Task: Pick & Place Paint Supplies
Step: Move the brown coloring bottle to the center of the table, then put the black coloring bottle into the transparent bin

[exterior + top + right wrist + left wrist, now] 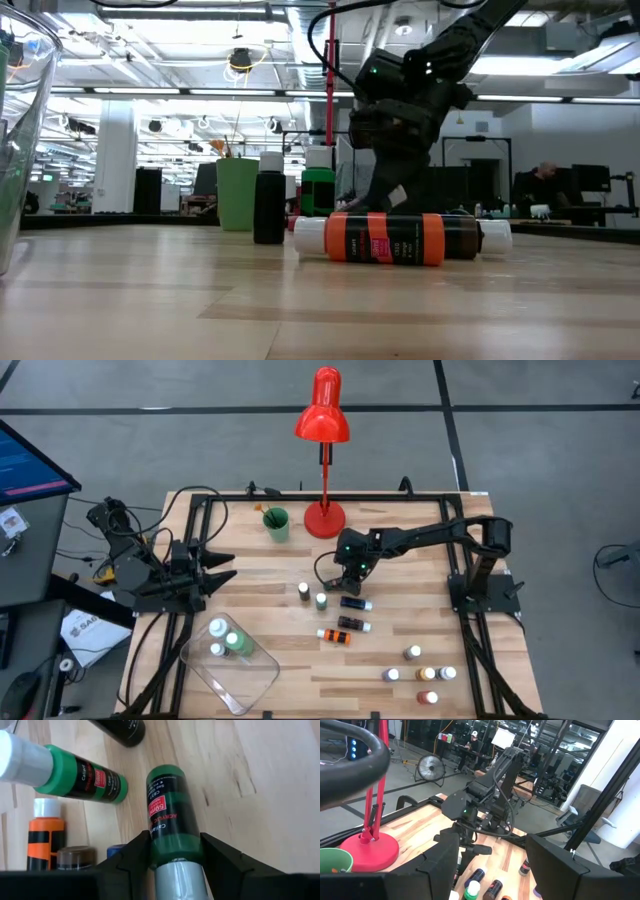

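Paint bottles (pixel 228 639) in clear tray (pixel 250 682)

A green bottle (pixel 172 820) with a black label and silvery cap; an orange bottle (pixel 385 238) with black bands; a red lamp (pixel 322 408); a green cup (pixel 276 524); pale wooden worktop (pixel 300 680).

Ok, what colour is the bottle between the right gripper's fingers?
Dark green bottle with a black label and silver-white cap, clearest in the right wrist view.

small white-capped paint bottles (pixel 345 628) scattered mid-table, some lying, some upright; a green bottle (pixel 171 820) between fingers
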`<state>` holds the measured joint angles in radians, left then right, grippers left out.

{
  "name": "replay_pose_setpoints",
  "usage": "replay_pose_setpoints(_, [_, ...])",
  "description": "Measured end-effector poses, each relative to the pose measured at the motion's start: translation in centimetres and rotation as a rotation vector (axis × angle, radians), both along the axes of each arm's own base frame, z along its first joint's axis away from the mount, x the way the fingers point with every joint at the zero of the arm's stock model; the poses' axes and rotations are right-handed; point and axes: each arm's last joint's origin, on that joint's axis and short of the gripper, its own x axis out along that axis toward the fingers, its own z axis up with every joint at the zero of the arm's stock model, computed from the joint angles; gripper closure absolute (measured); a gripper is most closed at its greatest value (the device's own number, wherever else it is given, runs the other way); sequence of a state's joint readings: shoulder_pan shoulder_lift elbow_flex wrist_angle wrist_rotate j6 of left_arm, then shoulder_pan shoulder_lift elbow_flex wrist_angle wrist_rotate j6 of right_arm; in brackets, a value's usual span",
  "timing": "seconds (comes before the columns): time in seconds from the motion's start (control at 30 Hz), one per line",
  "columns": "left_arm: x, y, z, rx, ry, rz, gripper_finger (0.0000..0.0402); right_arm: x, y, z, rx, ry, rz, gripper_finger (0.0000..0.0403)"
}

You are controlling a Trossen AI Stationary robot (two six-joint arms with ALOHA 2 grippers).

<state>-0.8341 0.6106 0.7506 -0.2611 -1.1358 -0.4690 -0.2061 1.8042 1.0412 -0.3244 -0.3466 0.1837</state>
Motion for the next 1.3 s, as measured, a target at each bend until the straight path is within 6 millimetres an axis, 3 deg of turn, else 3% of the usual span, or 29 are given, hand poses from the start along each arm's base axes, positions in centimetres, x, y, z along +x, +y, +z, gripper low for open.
replay_pose_setpoints(0.2, [0.0, 0.0, 0.0, 0.0, 0.0, 0.0, 0.0179, -0.2, 0.0, -0.1, -0.003, 0.027, -0.003, 0.0234])
replay_pose_setpoints(0.57, [0.0, 0.0, 0.0, 0.001, 0.0, 0.0, 0.0179, -0.8, 0.0, -0.5, -0.045, 0.099, -0.019, 0.0177])
replay_pose_setpoints(0.87, [0.0, 0.0, 0.0, 0.001, 0.0, 0.0, 0.0179, -1.0, 0.0, -0.1, -0.056, 0.11, -0.045, 0.0177])
replay_pose_setpoints(1.03, [0.1, -0.1, 0.0, 0.007, 0.005, -0.01, 0.0179, -1.8, 0.1, 2.5, -0.079, 0.089, -0.066, 0.0175])
replay_pose_setpoints(1.3, [2.2, -1.5, -1.3, 0.165, 0.114, -0.007, 0.0173, -4.8, 1.3, 10.3, -0.061, -0.062, -0.141, 0.0179])
